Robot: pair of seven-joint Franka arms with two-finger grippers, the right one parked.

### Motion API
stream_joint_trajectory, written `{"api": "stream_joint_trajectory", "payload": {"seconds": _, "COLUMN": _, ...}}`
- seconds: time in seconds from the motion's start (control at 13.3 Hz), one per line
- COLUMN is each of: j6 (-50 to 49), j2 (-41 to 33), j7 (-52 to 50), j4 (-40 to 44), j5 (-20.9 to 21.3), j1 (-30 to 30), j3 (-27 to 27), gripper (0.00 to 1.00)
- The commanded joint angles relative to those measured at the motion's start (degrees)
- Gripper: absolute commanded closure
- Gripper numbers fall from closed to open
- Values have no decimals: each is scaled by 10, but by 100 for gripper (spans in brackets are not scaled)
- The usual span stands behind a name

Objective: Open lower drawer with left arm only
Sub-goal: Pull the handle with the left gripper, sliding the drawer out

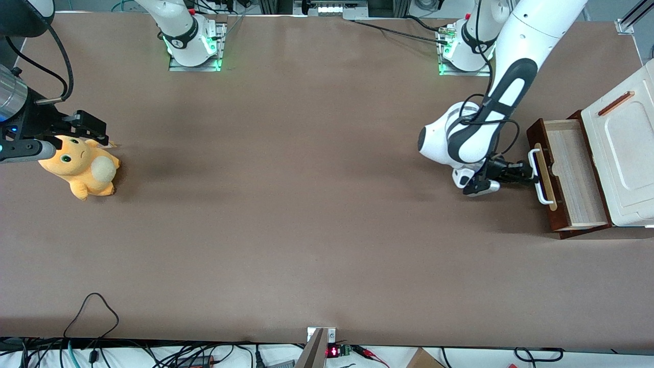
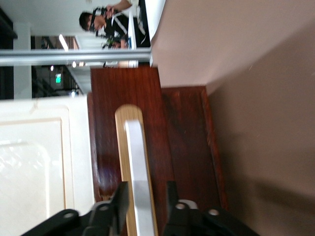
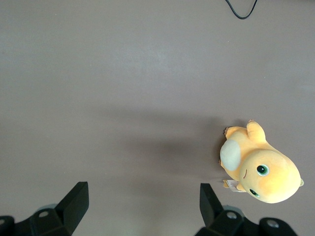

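The lower drawer (image 1: pixel 575 168) stands pulled out from under the white cabinet top (image 1: pixel 626 153), its pale wood inside showing. Its white bar handle (image 1: pixel 537 176) faces the table's middle. The left arm (image 1: pixel 472 140) reaches low in front of the drawer, and its gripper (image 1: pixel 529 173) is at the handle's middle. In the left wrist view the gripper (image 2: pixel 146 196) is open, with one black finger on each side of the white handle (image 2: pixel 137 162). A gap shows between the bar and one finger. The dark drawer front (image 2: pixel 184 142) lies just ahead.
The white cabinet top (image 2: pixel 34 162) overhangs the drawer at the working arm's end of the table. An orange plush toy (image 1: pixel 82 166) lies toward the parked arm's end. A black cable loop (image 1: pixel 92 306) lies at the table edge nearest the front camera.
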Motion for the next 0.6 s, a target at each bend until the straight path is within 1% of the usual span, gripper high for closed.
{"api": "stream_joint_trajectory", "payload": {"seconds": 0.0, "j6": 11, "j2": -13, "j7": 25, "j4": 11, "j5": -35, "j1": -2, "j3": 0, "gripper": 0}}
{"api": "stream_joint_trajectory", "payload": {"seconds": 0.15, "j6": 31, "j2": -35, "j7": 26, "j4": 31, "j5": -83, "j1": -2, "j3": -1, "gripper": 0}}
{"api": "stream_joint_trajectory", "payload": {"seconds": 0.23, "j6": 57, "j2": -56, "j7": 41, "j4": 39, "j5": -122, "j1": -2, "j3": 0, "gripper": 0}}
{"api": "stream_joint_trajectory", "payload": {"seconds": 0.3, "j6": 80, "j2": -78, "j7": 80, "j4": 54, "j5": -173, "j1": -2, "j3": -1, "gripper": 0}}
{"api": "stream_joint_trajectory", "payload": {"seconds": 0.45, "j6": 109, "j2": -129, "j7": 180, "j4": 99, "j5": -319, "j1": -2, "j3": 3, "gripper": 0}}
{"api": "stream_joint_trajectory", "payload": {"seconds": 0.53, "j6": 106, "j2": -158, "j7": 238, "j4": 113, "j5": -376, "j1": 3, "j3": 3, "gripper": 0}}
